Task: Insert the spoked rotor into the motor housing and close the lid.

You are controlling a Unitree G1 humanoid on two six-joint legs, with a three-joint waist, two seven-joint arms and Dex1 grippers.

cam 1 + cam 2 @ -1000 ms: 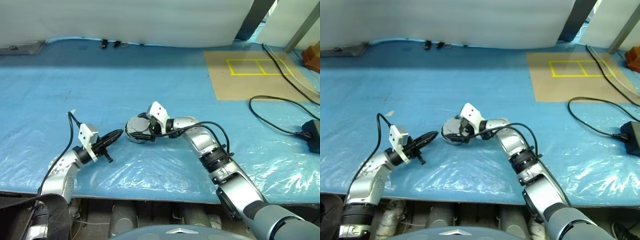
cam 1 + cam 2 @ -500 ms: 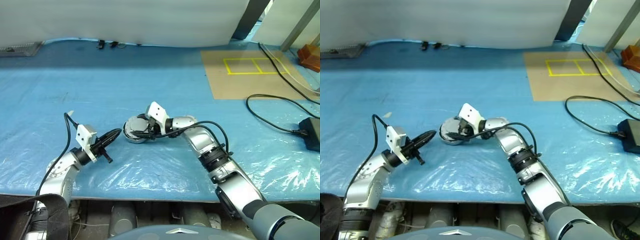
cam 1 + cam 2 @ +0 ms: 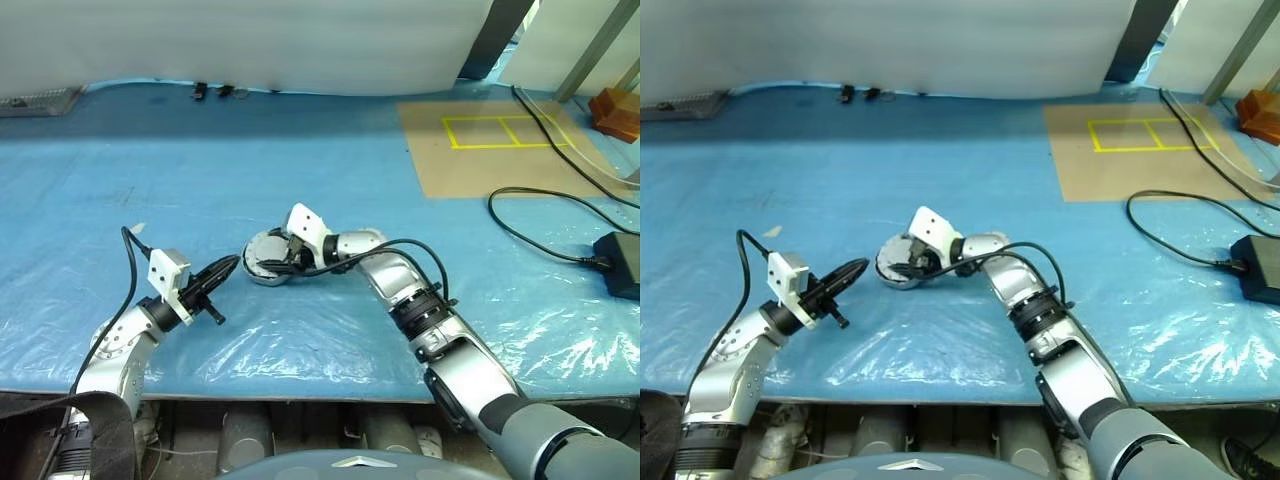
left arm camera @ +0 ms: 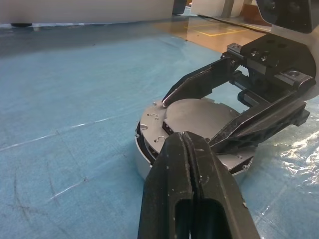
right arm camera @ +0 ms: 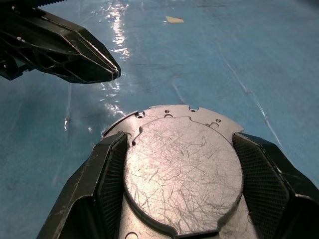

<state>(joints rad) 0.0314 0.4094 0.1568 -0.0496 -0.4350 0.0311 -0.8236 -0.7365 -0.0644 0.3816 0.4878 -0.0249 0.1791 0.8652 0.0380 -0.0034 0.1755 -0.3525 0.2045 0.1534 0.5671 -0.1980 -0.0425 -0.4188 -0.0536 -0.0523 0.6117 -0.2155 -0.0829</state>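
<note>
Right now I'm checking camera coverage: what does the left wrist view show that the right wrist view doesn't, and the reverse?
Left wrist view alone: the left gripper seen along its own shut fingers, the side wall of the motor housing, and the tan board with yellow lines far behind. Right wrist view alone: the lid's scratched plain face close up, and a small pale scrap on the blue sheet. Both: the lid lying on the housing, the right gripper straddling it, and the blue plastic-covered table.

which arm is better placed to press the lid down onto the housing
Right. The right gripper already straddles the lid, jaws on either side of it, atop the motor housing. The left gripper sits beside it with jaws shut, tips pointing at the housing's side.
</note>
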